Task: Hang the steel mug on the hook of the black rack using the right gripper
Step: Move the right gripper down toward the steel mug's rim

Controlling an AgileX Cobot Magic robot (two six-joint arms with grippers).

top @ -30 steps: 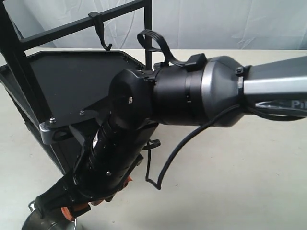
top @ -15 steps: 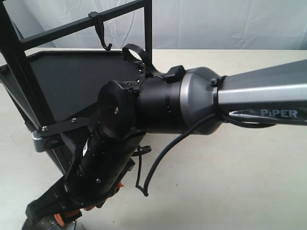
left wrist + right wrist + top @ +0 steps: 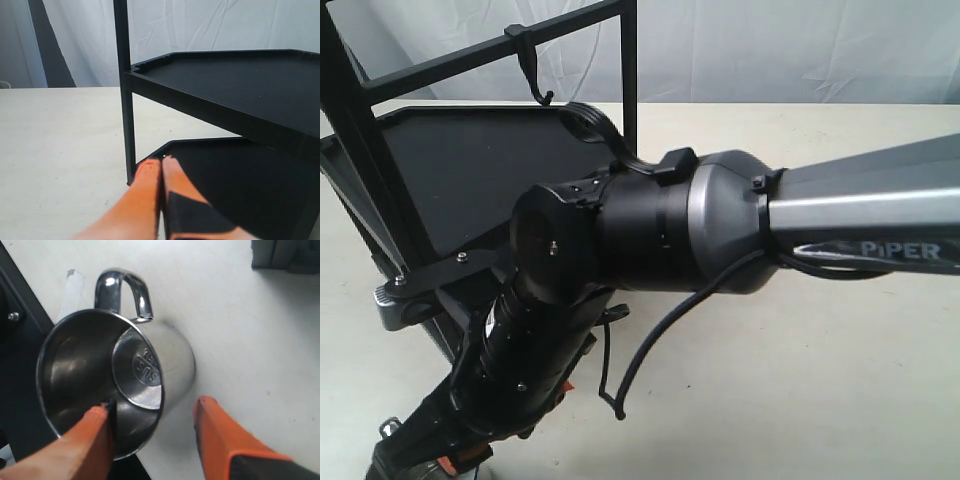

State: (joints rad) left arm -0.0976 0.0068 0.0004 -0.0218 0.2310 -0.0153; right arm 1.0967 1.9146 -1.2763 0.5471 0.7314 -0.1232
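Observation:
The steel mug (image 3: 165,355) stands upright on the pale table, its looped handle (image 3: 122,287) pointing away from my right gripper (image 3: 152,407). That gripper is open. One orange finger (image 3: 95,440) dips inside the mug's rim and the other finger (image 3: 220,435) stays outside its wall. In the exterior view the right arm (image 3: 650,240) covers the mug, and only a sliver of handle (image 3: 389,428) shows at the bottom left. The black rack (image 3: 470,170) rises behind, with the hook (image 3: 535,75) on its top crossbar. My left gripper (image 3: 161,161) is shut and empty beside the rack's lower shelf (image 3: 240,175).
The rack's base (image 3: 20,355) lies right beside the mug. A loose black cable (image 3: 640,360) hangs under the right arm. A dark block (image 3: 285,255) sits on the table beyond the mug. A white cloth backdrop (image 3: 790,50) closes off the far side.
The right arm has swung left and down, and its gripper has sunk toward the frame's bottom-left corner over the mug, which is now almost fully hidden in the exterior view.

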